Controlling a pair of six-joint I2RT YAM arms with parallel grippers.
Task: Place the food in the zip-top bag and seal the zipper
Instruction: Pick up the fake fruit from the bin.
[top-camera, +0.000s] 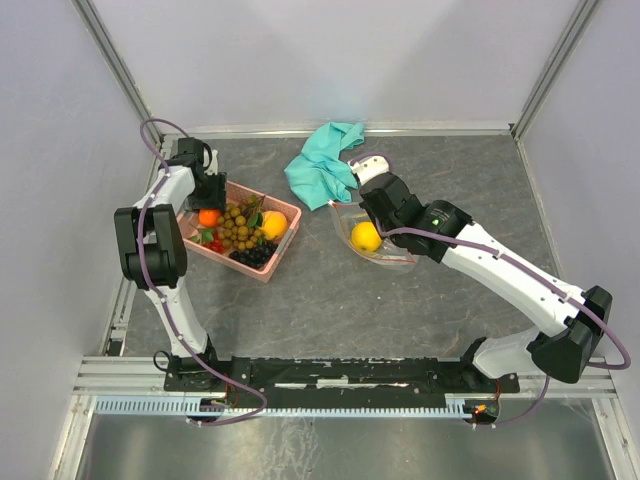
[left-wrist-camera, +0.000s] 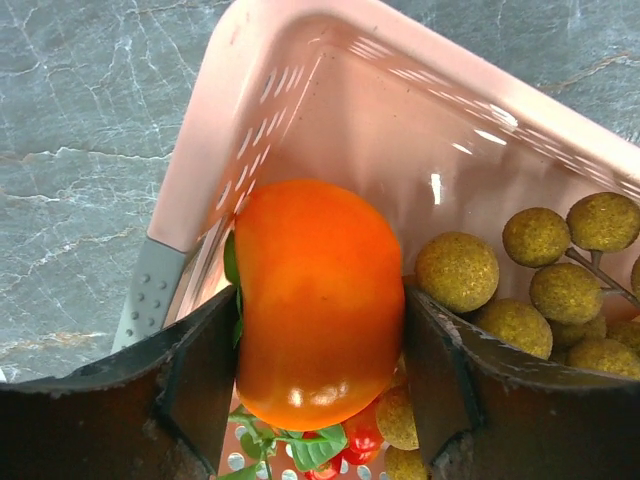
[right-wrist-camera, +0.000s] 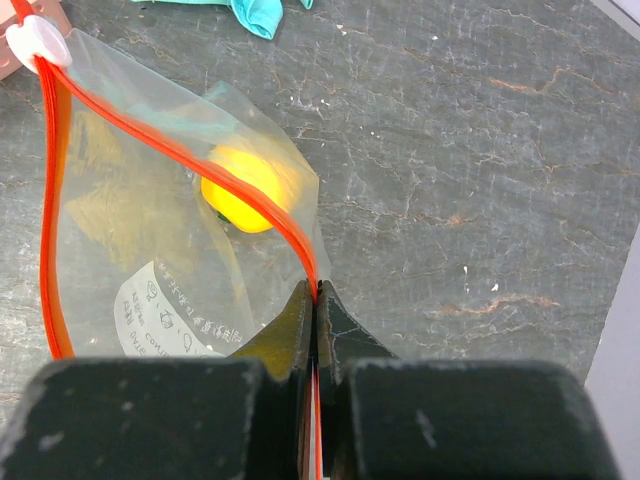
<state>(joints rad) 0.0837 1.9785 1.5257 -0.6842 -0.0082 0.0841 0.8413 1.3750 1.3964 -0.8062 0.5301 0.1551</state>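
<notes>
Plastic, clear and crinkly, is what your right gripper (right-wrist-camera: 316, 300) is pinching: its fingers are pressing together on the bag's (right-wrist-camera: 150, 230) thin red-orange zipper (right-wrist-camera: 180, 155). The mouth is gaping, with one smooth yellow fruit (right-wrist-camera: 240, 190) lying inside. Your left gripper (left-wrist-camera: 320, 370) is clamping a glossy orange fruit (left-wrist-camera: 315, 290) in the perforated pink basket (left-wrist-camera: 330, 90), beside rough brown berries (left-wrist-camera: 540, 290). The bag is lying on the veined grey table (top-camera: 330, 300) near the basket.

Tight: basket (left-wrist-camera: 330, 110) wall beside left end effector (left-wrist-camera: 320, 320); teal cloth (top-camera: 322, 160) behind zip-top bag (top-camera: 396, 258); open tabletop (top-camera: 315, 265) between.
</notes>
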